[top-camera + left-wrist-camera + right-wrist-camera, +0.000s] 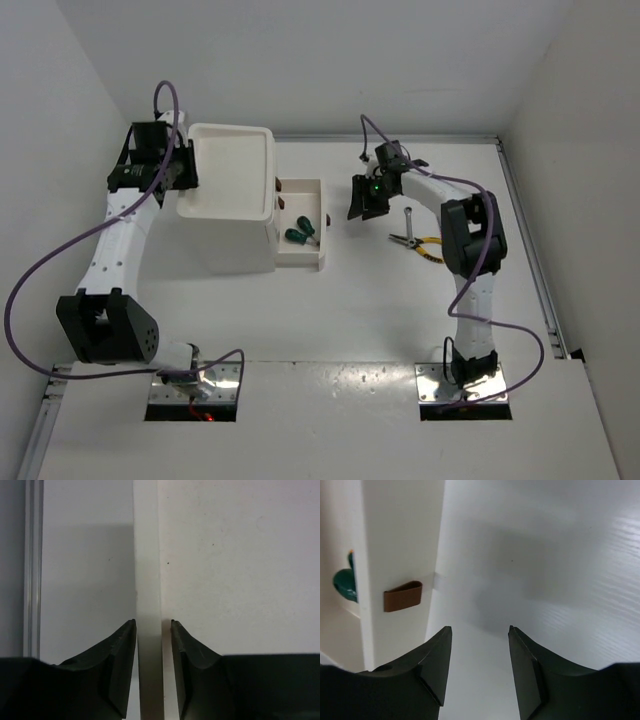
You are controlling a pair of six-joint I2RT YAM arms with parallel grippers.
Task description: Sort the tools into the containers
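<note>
White table | left hand grasps drawer unit rim | right hand released beside drawer | pliers nearby

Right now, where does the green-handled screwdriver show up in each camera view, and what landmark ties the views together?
Top external: the green-handled screwdriver lies inside the open drawer, right of the drawer unit.
Left wrist: not in it.
Right wrist: the green-handled screwdriver peeks in at the left edge, behind the drawer's front.
Shared landmark: the open drawer, seen in the top external and right wrist views.
</note>
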